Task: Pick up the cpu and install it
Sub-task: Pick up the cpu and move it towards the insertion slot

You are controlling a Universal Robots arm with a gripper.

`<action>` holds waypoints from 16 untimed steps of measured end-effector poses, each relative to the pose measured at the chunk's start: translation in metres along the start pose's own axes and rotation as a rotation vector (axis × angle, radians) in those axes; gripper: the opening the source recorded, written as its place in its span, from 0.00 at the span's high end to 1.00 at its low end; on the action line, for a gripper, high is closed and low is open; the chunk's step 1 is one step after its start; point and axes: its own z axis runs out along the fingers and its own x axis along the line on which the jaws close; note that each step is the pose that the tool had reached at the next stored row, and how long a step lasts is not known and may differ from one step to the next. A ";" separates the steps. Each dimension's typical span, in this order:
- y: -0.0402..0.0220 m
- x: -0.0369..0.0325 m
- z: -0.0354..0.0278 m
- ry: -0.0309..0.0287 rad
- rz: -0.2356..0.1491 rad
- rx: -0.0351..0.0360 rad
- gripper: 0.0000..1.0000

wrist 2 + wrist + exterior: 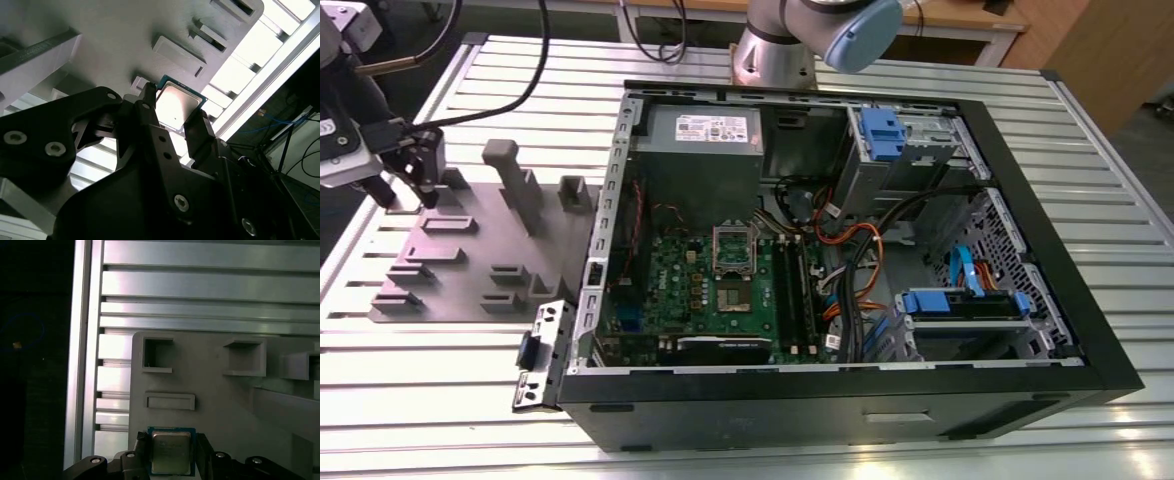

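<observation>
The cpu (177, 105) (171, 450) is a small square chip with a silver-grey top and a green rim. It sits between my gripper's two black fingers, which close against its opposite edges in both wrist views. In the exterior view my gripper (407, 195) hangs at the far corner of the grey fixture plate (467, 260), on that view's left, with its fingertips just above the plate. The cpu itself is hidden there. The motherboard socket (735, 297) lies inside the open computer case (1067, 300), with its silver frame (734, 245) flipped up behind it.
The fixture plate carries several raised blocks and posts (514, 185) beside my gripper. Black memory sticks (790, 290), cables and blue drive brackets (961, 303) crowd the case. The arm's base (774, 55) stands behind the case on the slatted metal table (440, 400).
</observation>
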 end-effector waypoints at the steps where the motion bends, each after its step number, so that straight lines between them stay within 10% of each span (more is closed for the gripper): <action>1: 0.0000 0.0000 -0.0007 0.0000 0.000 0.0004 0.53; 16: 0.0004 0.0002 -0.0108 0.0001 0.002 0.0078 0.53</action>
